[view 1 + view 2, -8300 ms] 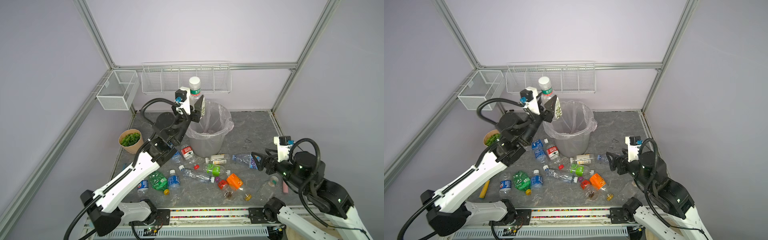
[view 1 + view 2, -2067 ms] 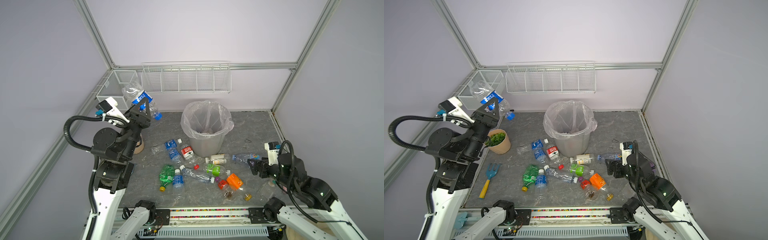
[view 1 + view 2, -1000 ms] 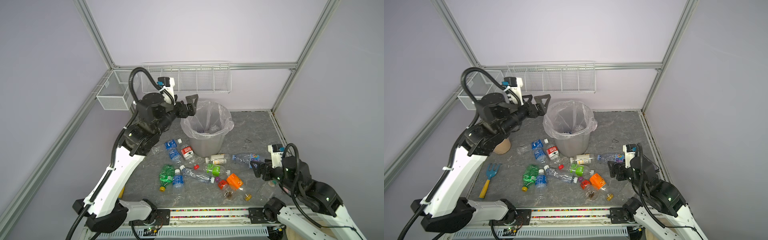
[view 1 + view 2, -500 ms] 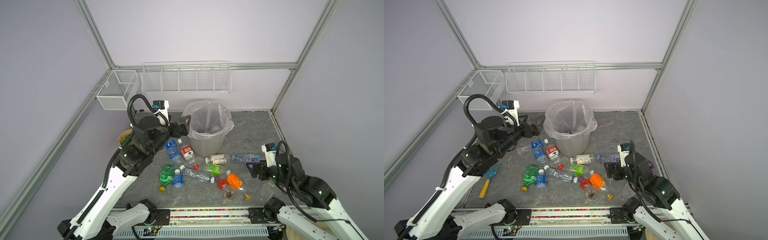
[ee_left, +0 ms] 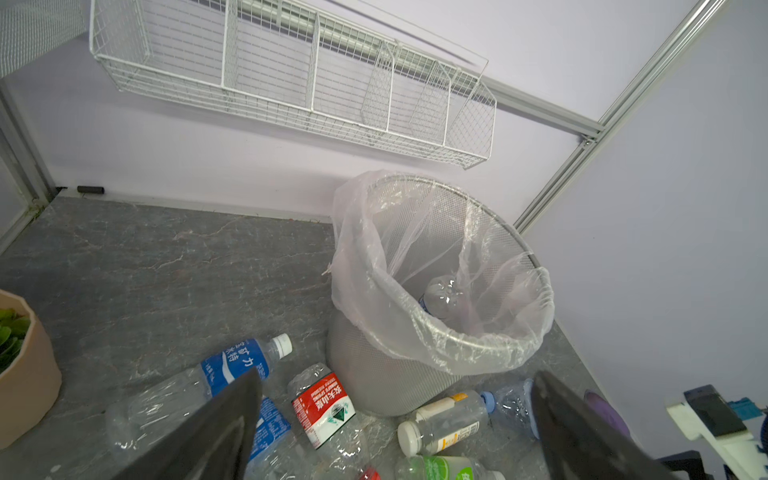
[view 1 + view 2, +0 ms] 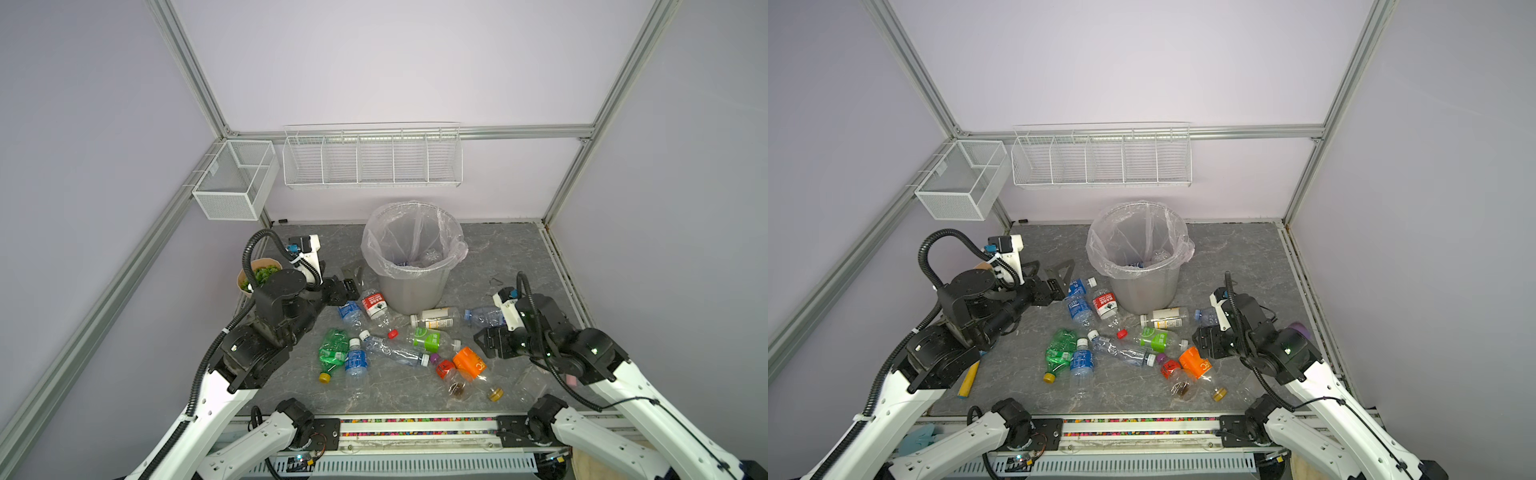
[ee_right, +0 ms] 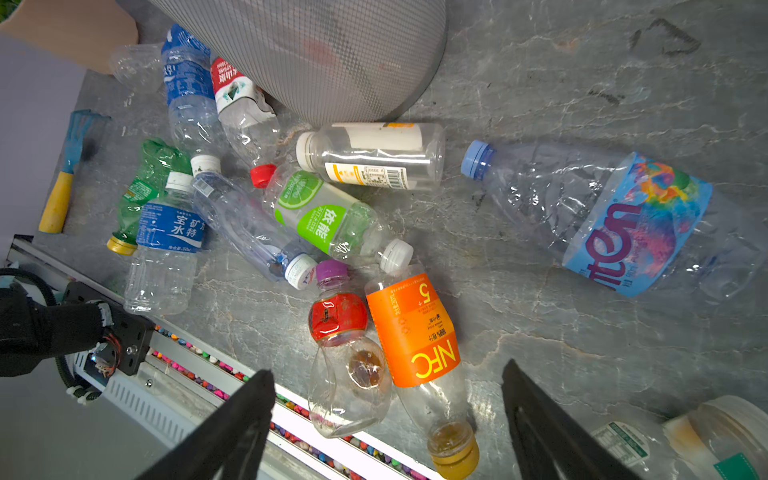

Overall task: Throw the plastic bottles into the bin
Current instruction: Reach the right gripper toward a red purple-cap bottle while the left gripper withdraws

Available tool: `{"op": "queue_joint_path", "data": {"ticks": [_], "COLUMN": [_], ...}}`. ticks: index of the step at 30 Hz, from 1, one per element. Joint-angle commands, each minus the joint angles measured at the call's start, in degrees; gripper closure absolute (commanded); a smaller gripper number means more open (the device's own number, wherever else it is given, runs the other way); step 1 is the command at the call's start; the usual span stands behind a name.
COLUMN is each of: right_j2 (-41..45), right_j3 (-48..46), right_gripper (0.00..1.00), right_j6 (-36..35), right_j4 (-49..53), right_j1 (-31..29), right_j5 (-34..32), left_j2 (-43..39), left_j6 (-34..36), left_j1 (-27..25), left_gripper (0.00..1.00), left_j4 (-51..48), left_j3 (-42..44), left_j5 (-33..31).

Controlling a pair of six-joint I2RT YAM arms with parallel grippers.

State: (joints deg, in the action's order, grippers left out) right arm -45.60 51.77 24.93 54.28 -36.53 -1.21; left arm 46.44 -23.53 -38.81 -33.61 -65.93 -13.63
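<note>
Left gripper (image 6: 353, 277) sits low over the grey marbled tabletop (image 6: 511, 257), just left of the bin (image 6: 411, 293). Its jaws are spread wide w/ nothing btwn them. In the left wrist view its fingers (image 5: 216, 424) frame the nearest bottles:
- a blue-label bottle (image 5: 237, 365) w/ white cap
- a red-label bottle (image 5: 324, 402) lying by the bin's base
- a white-cap bottle (image 5: 442, 419) w/ pale label

Right gripper (image 6: 480, 344) is on the right side nr the front. It is also parted & empty. In the right wrist view an orange-label bottle (image 7: 415, 328) & a purple-cap bottle (image 7: 337, 316) w/ red label lie side by side. Both sit just ahead of the gap btwn the fingers, and neither is touched.

The bin stands upright toward the back centre, w/ a clear bag folded over its rim. At least one clear bottle (image 5: 444, 295) lies at the bottom.

The other plastic bottles (image 6: 392, 351) are scattered on the tabletop in front of the bin:
- a crushed green bottle (image 6: 332, 353) w/ yellow cap, touching another blue-label one
- a lime-label bottle (image 6: 428, 338) in the middle
- a light-blue-cap bottle (image 7: 602, 216) w/ colourful label, off to the right & apart from the heap

A tan pot of leaves (image 6: 259, 274) stands behind the left arm. A hand rake (image 6: 967, 379) w/ yellow handle lies at front left, partly under that arm. Two white wire baskets (image 6: 372, 160) hang on the walls.
</note>
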Motion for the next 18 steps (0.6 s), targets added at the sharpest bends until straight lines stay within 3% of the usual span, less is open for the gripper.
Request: {"op": "queue_joint_path", "data": {"ticks": [1,9,18], "right_j2": [-0.71,-4.95,-9.0], "right_j3": [-1.06,-1.06,-2.99], "right_gripper": [0.12,0.12,0.05], "right_j6": [-0.5,0.54,1.83], "right_j4": [0.16,0.05,-1.05], "right_j1": [-0.56,-2.76,-9.21], "right_j5": [1.81,0.98,-0.7], "left_j2": [-2.49,-6.85,-11.15], "left_j6": [-1.73,-4.04,-7.16], "left_j1": [0.05,0.04,0.05], "left_gripper": [0.0,0.0,0.0], "left_j4": [-3.0,-5.22,-6.98], "left_j3": [2.25,7.15,13.07], "left_j5": [-1.74,-2.1,-2.19]}}
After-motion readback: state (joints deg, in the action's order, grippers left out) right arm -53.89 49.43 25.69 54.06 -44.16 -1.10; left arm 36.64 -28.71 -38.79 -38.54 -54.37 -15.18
